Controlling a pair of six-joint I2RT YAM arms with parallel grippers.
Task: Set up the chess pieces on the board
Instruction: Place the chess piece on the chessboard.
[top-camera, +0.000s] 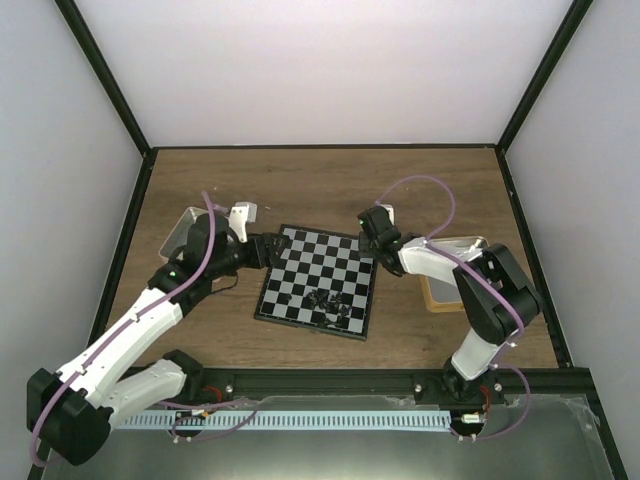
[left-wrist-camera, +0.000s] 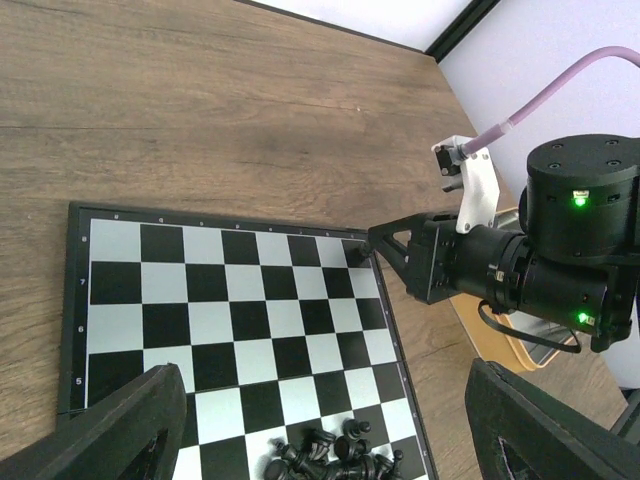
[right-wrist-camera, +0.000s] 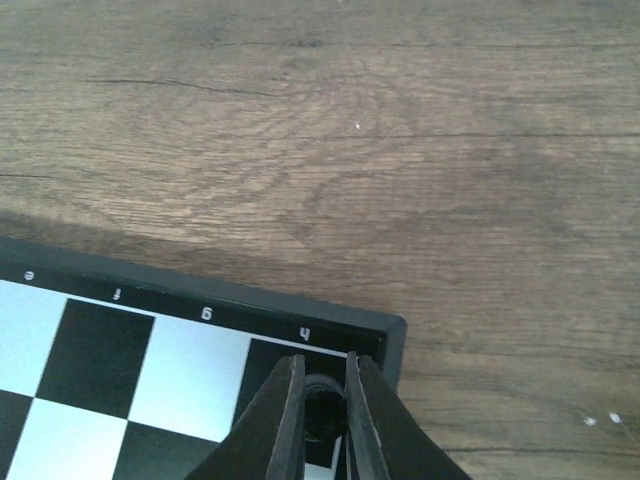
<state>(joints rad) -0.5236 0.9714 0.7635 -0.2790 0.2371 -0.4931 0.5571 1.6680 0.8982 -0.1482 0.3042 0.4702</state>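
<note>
Board flat on the table. Left gripper by its left edge, jaws spread wide, holding nothing; right gripper clamped on one black piece at the far-right corner square — other chess pieces heaped near the near edge.

chess pieces on board, tin seemingly right

Light: bright, even, diffuse from above. Shadows: soft, faint on tabletop. Glare: mild on board squares. Blur: my left fingers, close-up.
</note>
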